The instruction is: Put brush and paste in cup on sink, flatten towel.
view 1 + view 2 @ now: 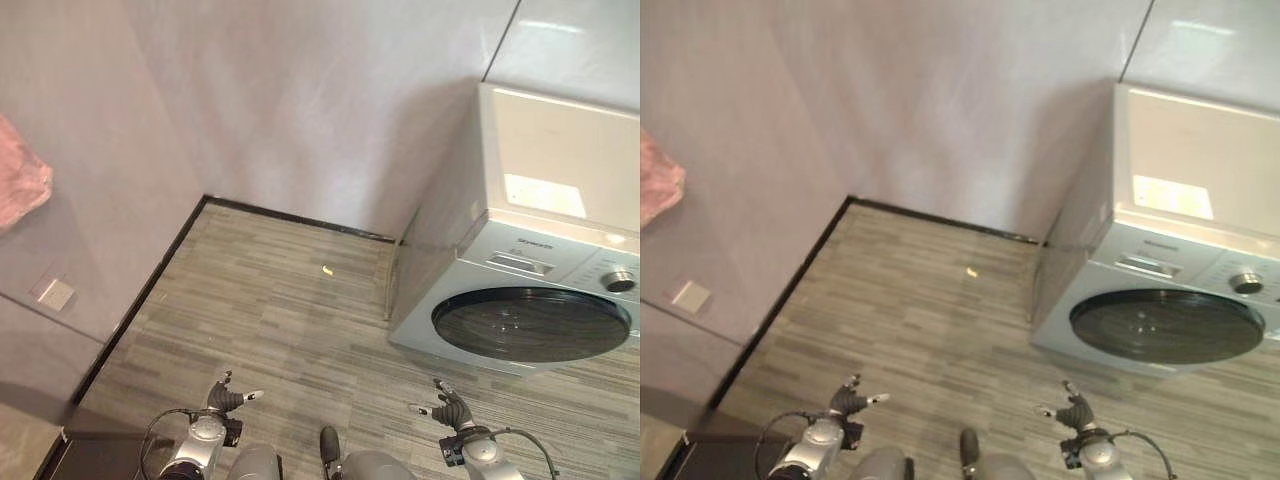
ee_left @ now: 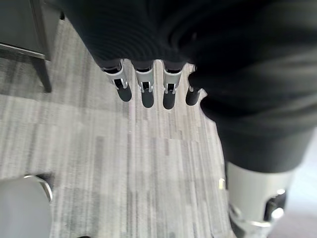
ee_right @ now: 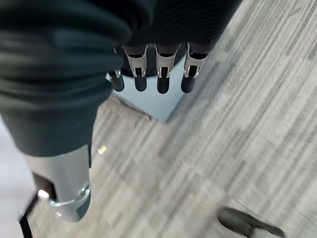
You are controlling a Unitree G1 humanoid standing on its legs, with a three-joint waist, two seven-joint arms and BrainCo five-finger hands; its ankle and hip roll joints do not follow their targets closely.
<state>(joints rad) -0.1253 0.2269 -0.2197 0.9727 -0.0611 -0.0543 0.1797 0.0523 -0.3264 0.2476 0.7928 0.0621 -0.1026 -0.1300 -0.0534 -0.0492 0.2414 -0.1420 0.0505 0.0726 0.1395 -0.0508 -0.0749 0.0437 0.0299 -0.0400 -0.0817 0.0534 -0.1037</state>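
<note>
The robot's head camera looks down into a room corner with grey plank flooring [image 1: 290,300], a pale wall [image 1: 300,100] and a front-loading washing machine [image 1: 520,270] at the right, its round dark door [image 1: 530,323] facing the open floor. The left hand [image 1: 228,397] hangs low at the bottom left and the right hand [image 1: 448,405] at the bottom right, well apart; in each wrist view the fingers [image 2: 143,89] [image 3: 161,77] run straight and relaxed above the floor and grasp nothing. Judged from these views, no part of the task has begun: brush, paste, cup and sink are not to be found here, so their direction and long axis cannot be given. A pink cloth [image 1: 22,185] at the far left edge, against the wall and well above the floor, may be the towel, though too little of it is seen to be sure; it looks bunched rather than flat. A small pale fleck [image 1: 327,268] lies on the floor near the machine's corner, and a wall plate [image 1: 55,294] sits low on the left wall. What is left is everything: finding the sink, loading the cup, then smoothing the towel.
</note>
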